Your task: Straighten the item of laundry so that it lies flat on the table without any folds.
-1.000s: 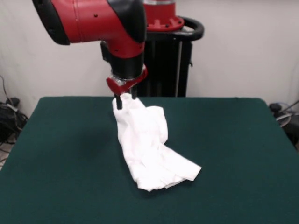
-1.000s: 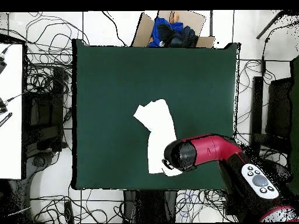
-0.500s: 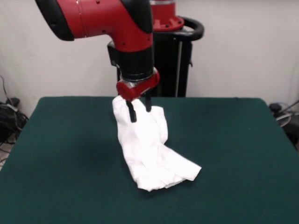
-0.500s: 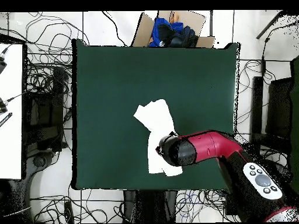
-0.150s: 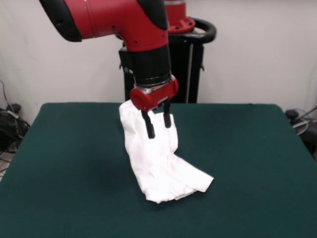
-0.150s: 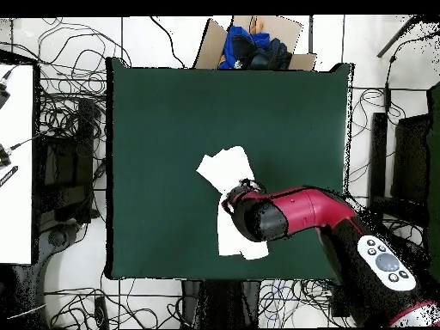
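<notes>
Laundry item: white T-shirt, plain side up, print hidden; found bunched in a long folded strip near the middle of the table, far from flat. Step in hand is judged to be repositioning for a new hold. Gripper: held just above the shirt's middle, jaws parted, nothing grasped. Next move is judged to call for a descent onto an edge or corner, then a pull outward to open the folds. Table: dark green matte top, otherwise bare around the shirt. Room, outward from the table: tangled cables at the sides, a cardboard box of blue cloth beyond the far edge in the overhead view.
</notes>
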Controlling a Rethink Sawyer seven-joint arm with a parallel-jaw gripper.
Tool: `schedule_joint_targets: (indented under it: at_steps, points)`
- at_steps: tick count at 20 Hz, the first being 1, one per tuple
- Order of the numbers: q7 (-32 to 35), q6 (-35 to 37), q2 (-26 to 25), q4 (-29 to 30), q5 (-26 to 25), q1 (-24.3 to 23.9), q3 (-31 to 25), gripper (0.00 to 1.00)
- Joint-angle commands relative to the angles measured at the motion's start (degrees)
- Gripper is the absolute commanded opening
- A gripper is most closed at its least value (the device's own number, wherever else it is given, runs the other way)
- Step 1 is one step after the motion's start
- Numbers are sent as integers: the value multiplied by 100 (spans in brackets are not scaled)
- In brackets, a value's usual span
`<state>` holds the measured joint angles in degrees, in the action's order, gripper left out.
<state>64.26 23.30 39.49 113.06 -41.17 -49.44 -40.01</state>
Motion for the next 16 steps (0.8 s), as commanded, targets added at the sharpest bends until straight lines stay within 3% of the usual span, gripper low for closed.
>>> schedule_joint_targets:
  at_steps: [1,9,16]
  points:
    - [520,-300,201,-18,-157,422,-33,100]
    - [543,-101,187,-553,-218,725,270,100]
    - [21,413,-366,-785,107,565,-17,100]
